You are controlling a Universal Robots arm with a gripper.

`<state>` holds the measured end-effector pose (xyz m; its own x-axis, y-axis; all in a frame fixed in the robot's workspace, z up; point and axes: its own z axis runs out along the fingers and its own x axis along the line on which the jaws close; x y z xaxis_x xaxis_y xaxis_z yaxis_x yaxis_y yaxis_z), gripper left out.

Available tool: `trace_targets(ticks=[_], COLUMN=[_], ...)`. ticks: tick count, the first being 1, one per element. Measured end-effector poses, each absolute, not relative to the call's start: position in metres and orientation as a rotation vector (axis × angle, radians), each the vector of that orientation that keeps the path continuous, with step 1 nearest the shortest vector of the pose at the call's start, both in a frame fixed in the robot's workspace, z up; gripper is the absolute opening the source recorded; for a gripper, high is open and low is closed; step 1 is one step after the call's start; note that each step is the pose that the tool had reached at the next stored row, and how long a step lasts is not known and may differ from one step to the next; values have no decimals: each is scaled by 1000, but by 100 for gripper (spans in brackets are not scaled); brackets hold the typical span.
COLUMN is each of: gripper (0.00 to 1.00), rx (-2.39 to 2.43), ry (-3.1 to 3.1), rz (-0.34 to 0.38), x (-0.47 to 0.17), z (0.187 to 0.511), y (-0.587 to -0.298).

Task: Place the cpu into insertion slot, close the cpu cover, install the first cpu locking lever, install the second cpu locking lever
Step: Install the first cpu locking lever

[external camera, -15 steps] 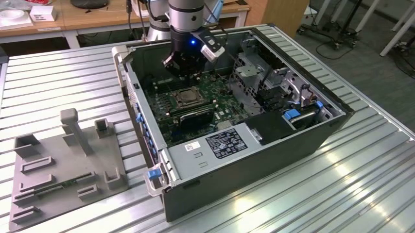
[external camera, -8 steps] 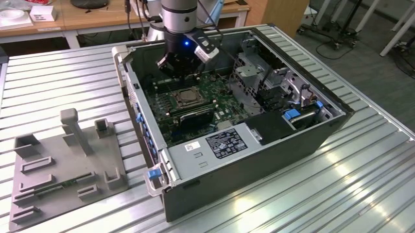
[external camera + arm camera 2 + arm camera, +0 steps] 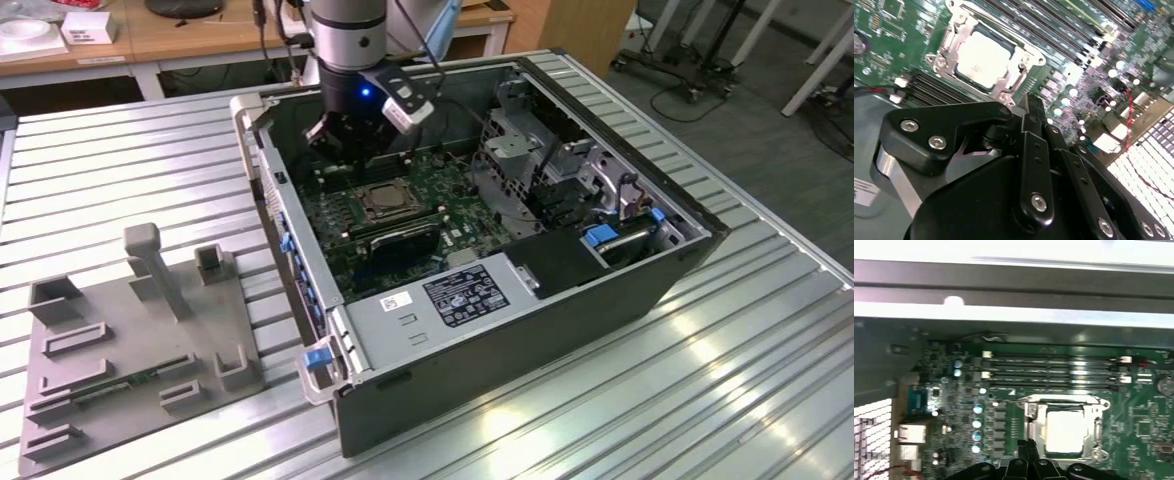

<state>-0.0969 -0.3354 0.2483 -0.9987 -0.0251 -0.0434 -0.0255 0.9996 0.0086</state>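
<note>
Black gripper [image 3: 1033, 104], tips pinched together on nothing, hangs over the green motherboard [image 3: 889, 25], and just beyond those tips the silver cpu [image 3: 985, 54] lies seated in the insertion slot [image 3: 936, 61], the steel cpu cover [image 3: 1021, 59] down flat around it.

cpu [image 3: 985, 59]: pale silver, perhaps glare-washed | circuit board [image 3: 1149, 425]: green | pincer [image 3: 1033, 102]: black | table [image 3: 134, 150]: grey, striped
</note>
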Motion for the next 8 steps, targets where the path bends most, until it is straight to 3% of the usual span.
trace_targets(ticks=[8], gripper=[11], rx=[-41], ry=[3083], rz=[13], x=[-111], z=[250], y=[-336])
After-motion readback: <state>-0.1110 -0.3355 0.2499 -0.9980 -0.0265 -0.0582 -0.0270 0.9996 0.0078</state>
